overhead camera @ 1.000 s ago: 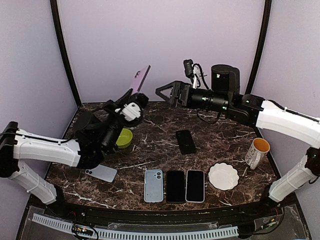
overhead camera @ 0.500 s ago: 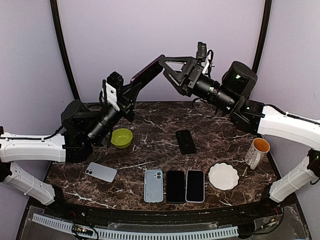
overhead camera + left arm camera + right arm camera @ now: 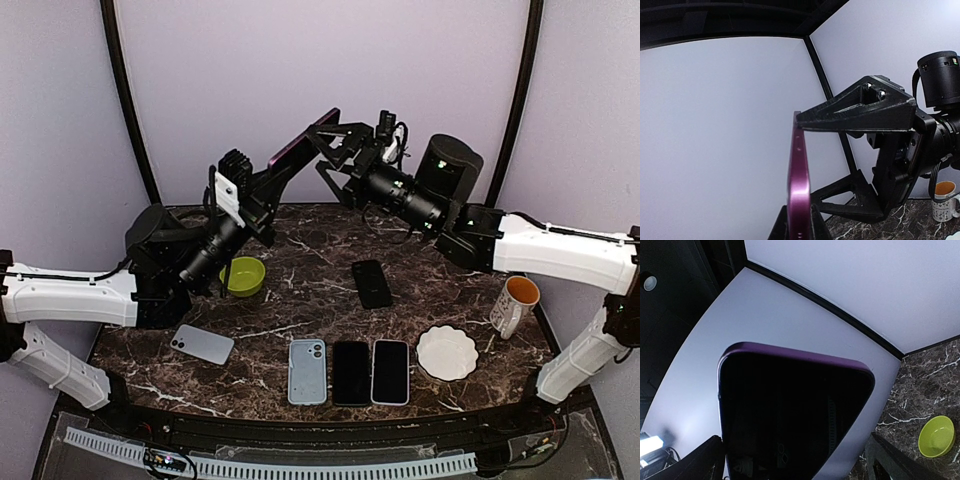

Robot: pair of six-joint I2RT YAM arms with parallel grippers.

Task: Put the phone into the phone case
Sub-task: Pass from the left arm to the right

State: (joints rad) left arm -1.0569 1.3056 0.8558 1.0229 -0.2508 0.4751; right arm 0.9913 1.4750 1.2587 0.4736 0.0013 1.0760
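Item, aloft: purple phone (image 3: 300, 143), its lower end pinched in my left gripper (image 3: 268, 183). My right gripper (image 3: 320, 147) is spread wide, straddling the phone's top edge, with the table (image 3: 440, 290) well below.

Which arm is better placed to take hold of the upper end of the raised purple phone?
Right. The right tool stands open around the upper end of the purple phone; the left tool is shut on its lower end, holding it up.

Your left arm (image 3: 70, 295): up, angled up-right | left hand (image 3: 268, 180): pinched shut | your right arm (image 3: 560, 245): high, reaching left | right hand (image 3: 318, 150): spread wide, facing the left one
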